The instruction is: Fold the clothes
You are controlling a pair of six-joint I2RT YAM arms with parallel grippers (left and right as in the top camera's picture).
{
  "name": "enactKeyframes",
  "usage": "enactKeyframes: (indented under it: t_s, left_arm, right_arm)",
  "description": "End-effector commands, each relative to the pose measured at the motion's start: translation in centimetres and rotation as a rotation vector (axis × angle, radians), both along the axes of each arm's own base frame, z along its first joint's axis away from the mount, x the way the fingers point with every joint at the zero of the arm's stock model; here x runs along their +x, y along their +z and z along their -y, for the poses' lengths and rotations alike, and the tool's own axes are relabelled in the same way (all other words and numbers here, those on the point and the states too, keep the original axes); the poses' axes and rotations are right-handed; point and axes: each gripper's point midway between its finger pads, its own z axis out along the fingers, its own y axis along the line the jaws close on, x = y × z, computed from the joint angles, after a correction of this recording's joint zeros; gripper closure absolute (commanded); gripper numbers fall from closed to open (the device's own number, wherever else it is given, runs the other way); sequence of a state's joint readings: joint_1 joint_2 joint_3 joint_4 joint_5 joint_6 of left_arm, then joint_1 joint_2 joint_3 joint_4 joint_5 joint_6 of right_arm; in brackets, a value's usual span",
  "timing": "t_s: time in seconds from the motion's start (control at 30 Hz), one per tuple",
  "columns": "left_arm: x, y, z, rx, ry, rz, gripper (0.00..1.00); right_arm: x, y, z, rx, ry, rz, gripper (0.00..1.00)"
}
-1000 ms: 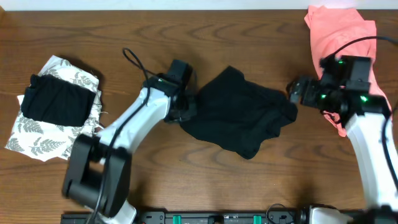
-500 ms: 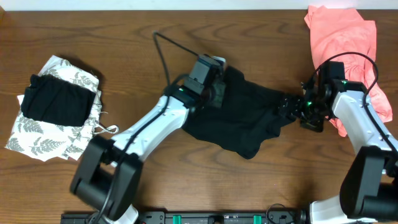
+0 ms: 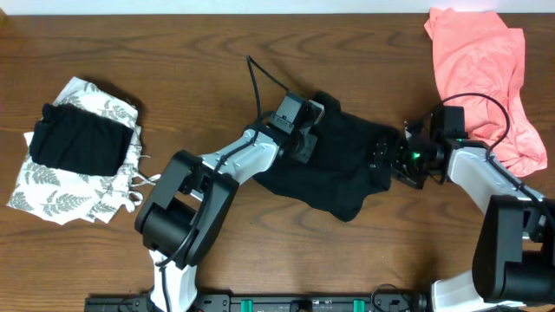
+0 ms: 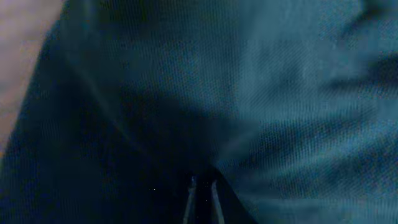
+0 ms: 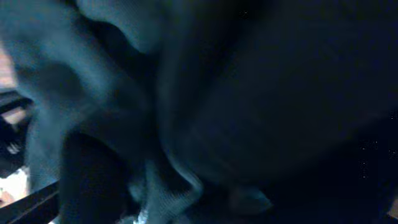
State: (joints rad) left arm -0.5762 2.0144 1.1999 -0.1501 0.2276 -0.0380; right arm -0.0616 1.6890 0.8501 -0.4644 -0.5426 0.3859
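**A:** Start at the left gripper (image 4: pixel 202 191). What is it doing?

**B:** Its two thin fingertips are drawn almost together with dark cloth between them. I read that as a pinch on the black shirt (image 3: pixel 342 169), at its upper left edge, where the arm reaches in from the left.

**A:** And the right gripper (image 3: pixel 386 158)?

**B:** Its jaws are spread wide at the shirt's right edge, with nothing clamped. The wrist view shows only dark folds bunched close to the lens (too blurred to say which part of the shirt), so I can't tell how much cloth lies between the fingers.

**A:** Where does the shirt lie?

**B:** It's crumpled in a loose heap at the middle of the table (image 3: pixel 260 52), between the two arms. No sleeve or collar can be made out from above.

**A:** So which step is this?

**B:** My guess is taking hold so the shirt can be spread flat. The folding itself has not begun on this one.

**A:** And next?

**B:** The right jaws need to close on a firm bit of hem or sleeve. Then both arms would pull apart evenly to draw the heap flat. A thin pinch could slip.

**A:** The other clothes?

**B:** A salmon-pink garment (image 3: pixel 477 61) lies unfolded at the far right, close behind the right arm. A leaf-print piece (image 3: pixel 78 186) with a black one (image 3: pixel 78 143) on top sits well apart at the left.
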Motion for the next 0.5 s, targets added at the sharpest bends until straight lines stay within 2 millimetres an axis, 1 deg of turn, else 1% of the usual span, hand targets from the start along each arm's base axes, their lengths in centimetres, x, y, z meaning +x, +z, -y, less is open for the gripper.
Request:
enactKeyframes:
  t_s: [0.0, 0.03, 0.13, 0.17, 0.2, 0.23, 0.3, 0.37, 0.47]
  left_arm:
    - [-1.4, -0.7, -0.9, 0.024, 0.028, -0.078, 0.9]
    - [-1.8, -1.0, -1.2, 0.033, 0.038, -0.1, 0.9]
    - [-2.6, -1.3, -1.6, 0.054, 0.043, -0.136, 0.93]
    - [-2.7, -1.4, -1.7, 0.058, 0.046, -0.145, 0.94]
    - [-2.8, -1.5, -1.8, 0.059, 0.053, -0.152, 0.94]
    - [-2.9, -1.5, -1.9, 0.06, 0.062, -0.161, 0.94]
    - [-3.2, -1.6, -2.0, 0.061, 0.084, -0.18, 0.94]
    - [-3.5, -1.6, -2.2, 0.063, 0.1, -0.197, 0.94]
    - [-3.8, -1.2, -2.4, 0.069, 0.108, -0.211, 0.94]
  right_arm:
    - [-0.5, -0.9, -1.3, 0.026, 0.001, -0.009, 0.01]
    - [-0.1, -0.9, -1.7, 0.029, 0.002, 0.008, 0.01]
    - [0.7, -0.5, -2.9, 0.041, 0.002, 0.041, 0.15]
    - [1.0, -0.3, -3.4, 0.042, 0.014, 0.059, 0.26]
    - [1.2, -0.3, -3.5, 0.033, 0.02, 0.071, 0.43]
    - [1.3, -0.4, -3.5, 0.014, 0.02, 0.079, 0.57]
    - [1.8, -0.9, -2.4, -0.053, -0.004, 0.091, 0.81]
    - [2.4, -1.1, -0.8, -0.128, -0.005, 0.122, 0.9]
    - [3.9, -0.1, 1.2, -0.196, 0.047, 0.192, 0.98]
